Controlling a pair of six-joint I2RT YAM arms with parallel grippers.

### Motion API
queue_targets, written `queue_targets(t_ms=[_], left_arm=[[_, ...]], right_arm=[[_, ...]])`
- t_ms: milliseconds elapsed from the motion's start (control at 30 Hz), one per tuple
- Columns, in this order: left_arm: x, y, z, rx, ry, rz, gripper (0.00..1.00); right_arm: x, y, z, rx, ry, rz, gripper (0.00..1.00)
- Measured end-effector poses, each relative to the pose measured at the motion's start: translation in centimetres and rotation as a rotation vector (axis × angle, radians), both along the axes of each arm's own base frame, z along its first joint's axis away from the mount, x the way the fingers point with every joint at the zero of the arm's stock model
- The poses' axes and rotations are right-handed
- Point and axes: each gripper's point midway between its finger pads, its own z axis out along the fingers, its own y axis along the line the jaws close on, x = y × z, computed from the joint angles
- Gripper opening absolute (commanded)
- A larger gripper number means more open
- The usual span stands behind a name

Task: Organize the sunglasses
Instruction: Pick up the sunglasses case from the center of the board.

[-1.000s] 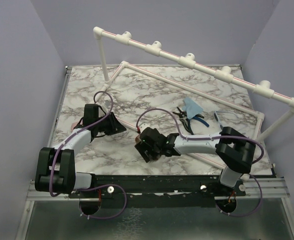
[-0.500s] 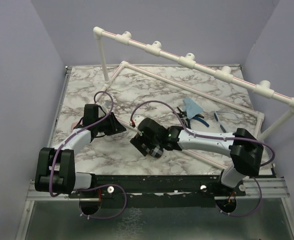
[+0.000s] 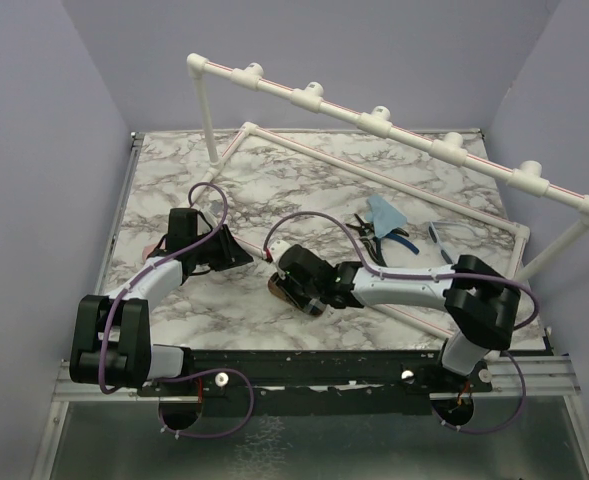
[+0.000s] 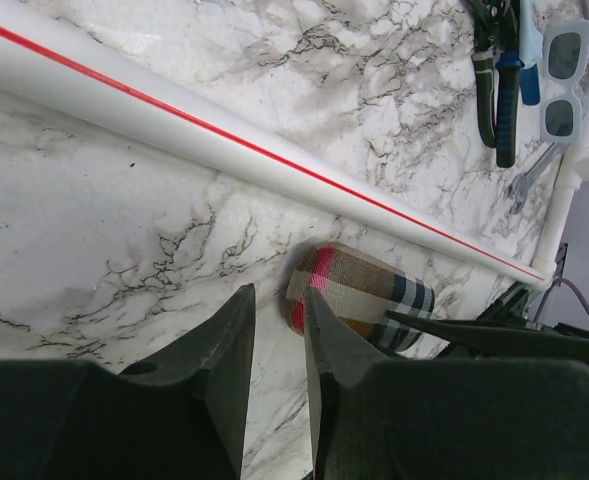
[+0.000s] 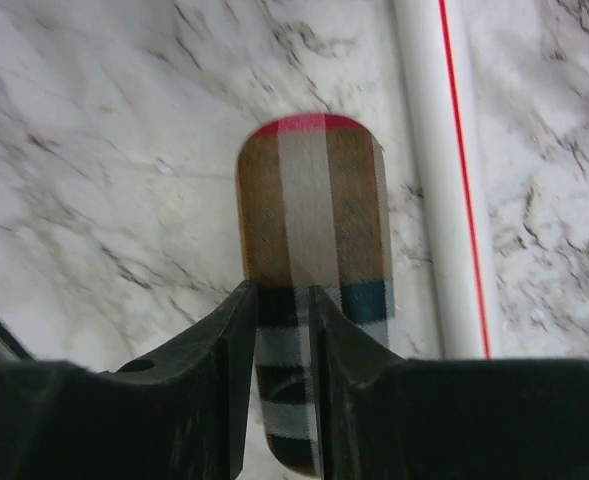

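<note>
Since a second ago the right arm has been shifted and its tool (image 5: pixel 282 290) raised a little, still close over the brown plaid case (image 5: pixel 314 200), low in the middle of the overhead view; the left arm has not been moved. The right tool's jaws are drawn close, with a narrow slit left over the case, and whether the case is pinched cannot be told. The left tool (image 4: pixel 279 295) is held slightly apart over bare bench (image 4: pixel 94 230), with nothing between its jaws. The blue-framed sunglasses (image 4: pixel 566 85) are found in the upper right corner of the left wrist view, just beside the pliers (image 4: pixel 486 100); no second pair can be made out. The case is a rounded oblong in woven-looking fabric, laid near the smooth white pipe (image 4: pixel 224 135). A grip on so curved a body could probably be lost, and the case squeezed out or shoved against the pipe. The thin-framed glasses would likely be bent by a hard pinch.
</note>
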Motion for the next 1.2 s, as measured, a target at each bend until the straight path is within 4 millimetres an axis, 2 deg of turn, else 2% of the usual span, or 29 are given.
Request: queue_targets(t_ms=[33,167,267,333,367,400,433,600,667,700,833,933,1067,1133,1200], left_arm=[[0.0,0.0,0.0,0.0,-0.001,0.0,0.27],[0.0,0.0,0.0,0.001,-0.002,-0.002,0.27],[0.0,0.0,0.0,0.001,-0.002,-0.002,0.27],[0.0,0.0,0.0,0.001,-0.003,-0.002,0.27],[0.0,0.0,0.0,0.001,-0.002,-0.002,0.27],[0.0,0.0,0.0,0.001,-0.003,-0.002,0.27],[0.0,0.0,0.0,0.001,-0.003,-0.002,0.27],[0.0,0.0,0.0,0.002,-0.005,-0.004,0.31],[0.0,0.0,0.0,0.003,-0.007,-0.008,0.41],[0.0,0.0,0.0,0.005,-0.012,-0.012,0.51],[0.0,0.0,0.0,0.009,-0.022,-0.025,0.8],[-0.1,0.0,0.0,0.014,-0.031,-0.036,0.97],[0.0,0.0,0.1,0.021,-0.048,-0.046,0.99],[0.0,0.0,0.2,0.022,-0.054,-0.049,0.99],[0.0,0.0,0.2,0.023,-0.057,-0.051,0.99]], right_arm=[[-0.1,-0.1,-1.1,-0.005,0.016,-0.004,0.31],[-0.3,1.0,-0.9,0.057,0.043,-0.019,0.32],[-0.2,1.1,-0.8,0.062,0.055,-0.026,0.39],[-0.3,1.1,-0.6,0.052,0.063,-0.027,0.56],[-0.3,1.0,-0.4,0.044,0.065,-0.026,0.69],[-0.3,0.9,-0.2,0.038,0.065,-0.025,0.88],[-0.3,0.9,0.2,0.033,0.061,-0.021,0.98],[0.7,0.5,3.7,0.051,-0.022,-0.025,1.0],[1.4,0.3,4.6,0.046,-0.051,-0.04,1.0],[1.6,0.2,4.6,0.037,-0.056,-0.042,1.0],[1.4,-0.4,3.0,-0.016,-0.034,-0.038,1.0],[1.2,-0.9,1.1,-0.063,-0.01,-0.032,1.0],[0.9,-1.1,-1.3,-0.119,0.022,-0.011,0.99],[0.7,-1.2,-2.7,-0.147,0.04,0.0,0.94],[0.4,-1.4,-4.2,-0.178,0.067,0.01,0.84]])
